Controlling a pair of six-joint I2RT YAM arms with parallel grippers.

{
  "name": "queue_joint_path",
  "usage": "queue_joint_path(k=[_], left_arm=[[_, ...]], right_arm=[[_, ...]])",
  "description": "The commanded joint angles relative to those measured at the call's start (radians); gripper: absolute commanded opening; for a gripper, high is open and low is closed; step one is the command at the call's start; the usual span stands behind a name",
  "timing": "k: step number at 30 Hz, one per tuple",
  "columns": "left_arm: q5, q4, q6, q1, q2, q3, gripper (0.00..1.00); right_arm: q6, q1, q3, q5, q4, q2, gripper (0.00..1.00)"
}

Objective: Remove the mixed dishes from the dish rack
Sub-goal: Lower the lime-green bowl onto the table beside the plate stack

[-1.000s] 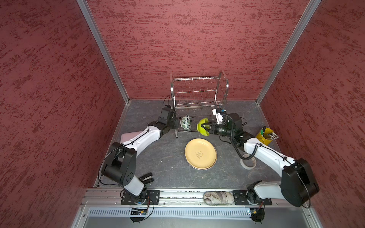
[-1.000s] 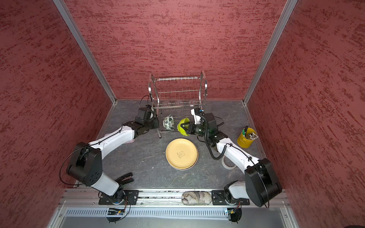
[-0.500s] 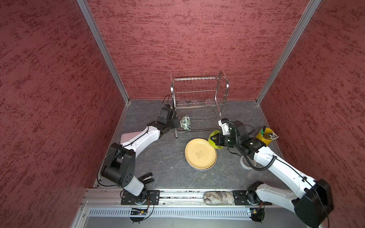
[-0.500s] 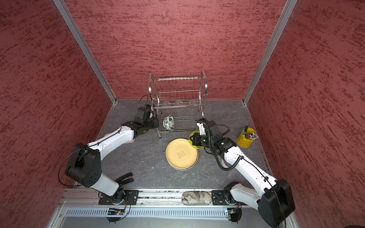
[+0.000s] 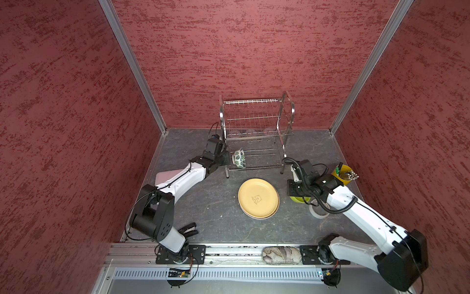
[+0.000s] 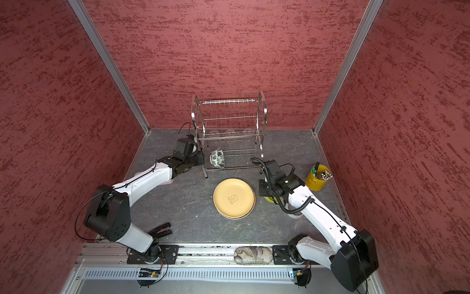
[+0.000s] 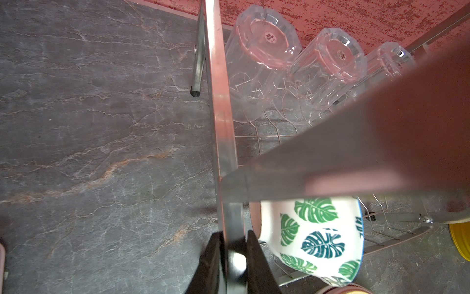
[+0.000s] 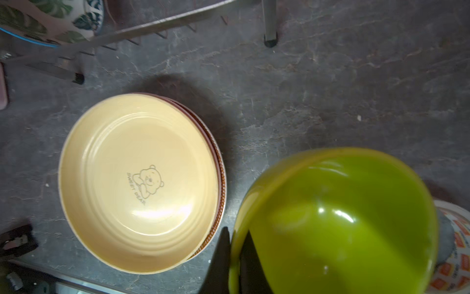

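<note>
The right gripper (image 8: pixel 235 257) pinches the rim of the lime-green bowl (image 8: pixel 330 216), jaws nearly shut, holding it low over the open desk beside the bear plate (image 8: pixel 137 178), probably to set it down. The left gripper (image 7: pixel 232 257) clamps a corner post of the dish rack (image 7: pixel 221 101), likely bracing it. The green-leaf bowl (image 7: pixel 318 236) and three clear tumblers (image 7: pixel 256 63) wait inside.

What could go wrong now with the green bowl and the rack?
The right gripper pinches the lime-green bowl by its rim only; it could slip, or come down on the tape roll close by and wobble.
The left gripper is clamped on a bar of the dish rack; a tug could tip the green-leaf bowl standing on edge, or the tumblers.
</note>
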Motion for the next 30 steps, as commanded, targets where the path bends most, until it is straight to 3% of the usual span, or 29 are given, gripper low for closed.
queue_joint_path(k=[1,30], left_arm=[[0.023,0.071,0.017,-0.004,-0.04,0.006,0.2],[0.011,0.068,0.014,0.002,-0.023,0.001,0.2]], right_arm=[[-0.024,0.003,0.028,0.072,-0.043,0.038,0.0],[-0.135,0.004,0.154,0.118,0.035,0.357,0.0]])
